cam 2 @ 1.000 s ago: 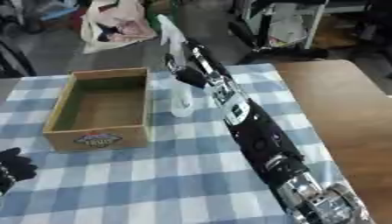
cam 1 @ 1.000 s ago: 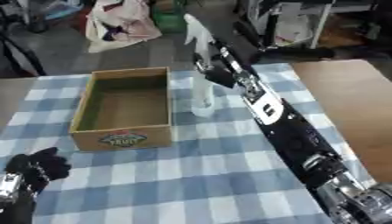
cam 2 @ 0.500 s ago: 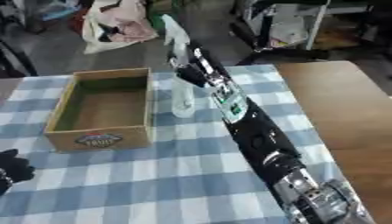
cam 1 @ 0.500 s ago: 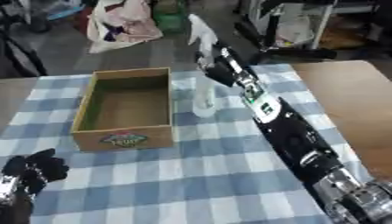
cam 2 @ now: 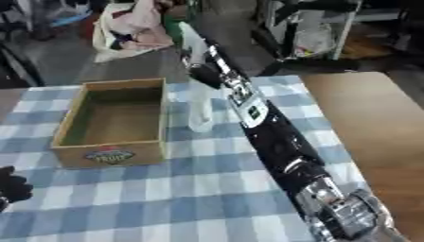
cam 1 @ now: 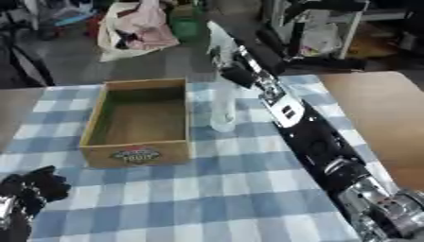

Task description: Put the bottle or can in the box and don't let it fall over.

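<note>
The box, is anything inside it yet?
No. The box shows only its bare brown floor. The near wall hides a strip of floor behind it. The bottle stands outside, beside its right wall, under the right hand.

R hand on bottle, beside box.
R hand [cam 2: 205, 75] curled round clear bottle [cam 2: 199, 111], upright, just right of open wooden box [cam 2: 111, 124] on checked cloth [cam 2: 190, 189]. L hand [cam 2: 10, 185] at lower-left edge, idle.

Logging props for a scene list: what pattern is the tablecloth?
Blue-and-white checks; the tablecloth shows best in the left eye view.
</note>
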Robot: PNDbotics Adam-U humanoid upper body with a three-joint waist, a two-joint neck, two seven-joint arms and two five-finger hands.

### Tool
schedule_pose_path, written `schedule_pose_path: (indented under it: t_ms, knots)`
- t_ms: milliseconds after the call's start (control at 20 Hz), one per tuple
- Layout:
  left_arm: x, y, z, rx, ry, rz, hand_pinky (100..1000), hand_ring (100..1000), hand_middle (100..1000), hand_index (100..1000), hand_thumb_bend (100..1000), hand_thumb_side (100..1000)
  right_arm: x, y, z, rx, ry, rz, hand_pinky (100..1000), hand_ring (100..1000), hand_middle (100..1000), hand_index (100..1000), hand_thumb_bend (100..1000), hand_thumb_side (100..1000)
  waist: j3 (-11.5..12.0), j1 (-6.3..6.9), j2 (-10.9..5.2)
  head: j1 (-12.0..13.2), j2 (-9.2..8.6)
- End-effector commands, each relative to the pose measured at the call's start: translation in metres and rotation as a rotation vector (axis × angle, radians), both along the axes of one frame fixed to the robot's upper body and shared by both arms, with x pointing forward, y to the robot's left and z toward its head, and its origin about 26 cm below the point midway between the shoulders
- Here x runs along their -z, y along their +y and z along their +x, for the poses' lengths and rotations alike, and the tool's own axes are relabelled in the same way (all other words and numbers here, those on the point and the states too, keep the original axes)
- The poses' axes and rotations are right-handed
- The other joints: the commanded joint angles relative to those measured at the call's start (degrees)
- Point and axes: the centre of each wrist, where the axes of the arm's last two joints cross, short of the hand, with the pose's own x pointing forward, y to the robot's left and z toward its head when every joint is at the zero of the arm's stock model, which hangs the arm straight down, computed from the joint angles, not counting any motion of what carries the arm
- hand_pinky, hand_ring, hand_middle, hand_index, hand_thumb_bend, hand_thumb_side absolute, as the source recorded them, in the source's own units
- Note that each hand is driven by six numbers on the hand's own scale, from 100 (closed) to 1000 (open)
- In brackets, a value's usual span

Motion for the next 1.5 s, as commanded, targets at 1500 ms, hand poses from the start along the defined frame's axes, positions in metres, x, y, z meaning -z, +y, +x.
schedule_pose_path:
  t_ms: [1500]
  knots:
    - [-0.017, -0.010, 0.005, 0.052, -0.059, -0.009, 711, 662, 622, 804, 234, 1000, -0.048, -0.018, 0.001, -0.054, -0.056, -0.018, 691, 913, 788, 888, 100, 512, 2.8, -1.01, 1.10, -1.7, -3.19]
